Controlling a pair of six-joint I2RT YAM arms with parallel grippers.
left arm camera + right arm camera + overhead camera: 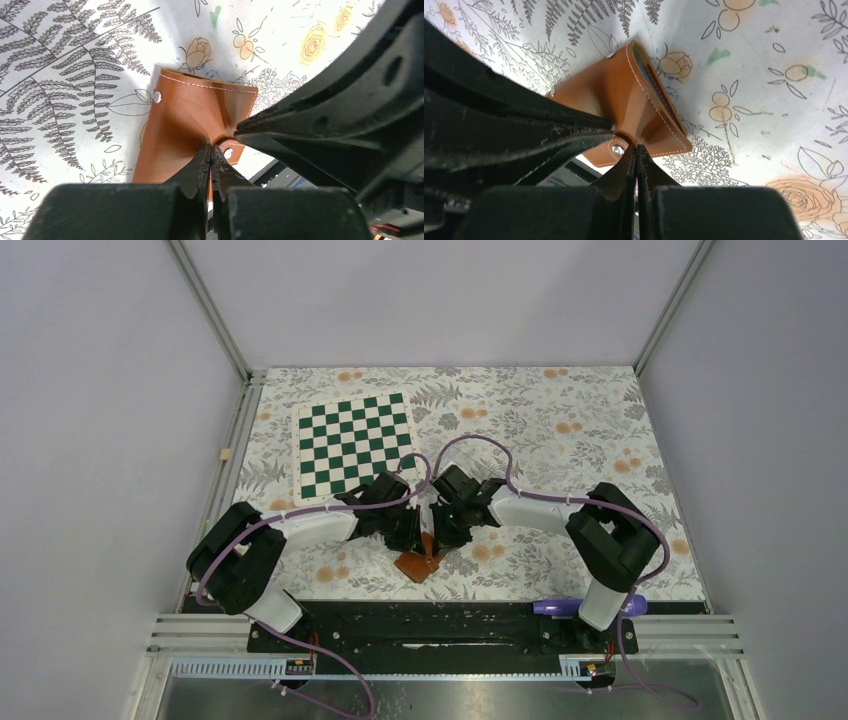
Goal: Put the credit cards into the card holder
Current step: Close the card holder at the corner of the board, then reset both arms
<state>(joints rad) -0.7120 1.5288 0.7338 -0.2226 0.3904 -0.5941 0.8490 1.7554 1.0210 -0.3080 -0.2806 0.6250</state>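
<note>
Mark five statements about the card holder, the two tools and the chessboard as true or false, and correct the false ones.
1. Both the left tool and the right tool are shut on the card holder. True.
2. The card holder is black. False: it is brown with pale stitching.
3. The chessboard lies on the left arm's side of the table. True.
4. The card holder sits on the chessboard. False: it is apart from the board, over the floral table cover, nearer the arm bases.
5. A metal snap shows on the holder's tab. True.
</note>
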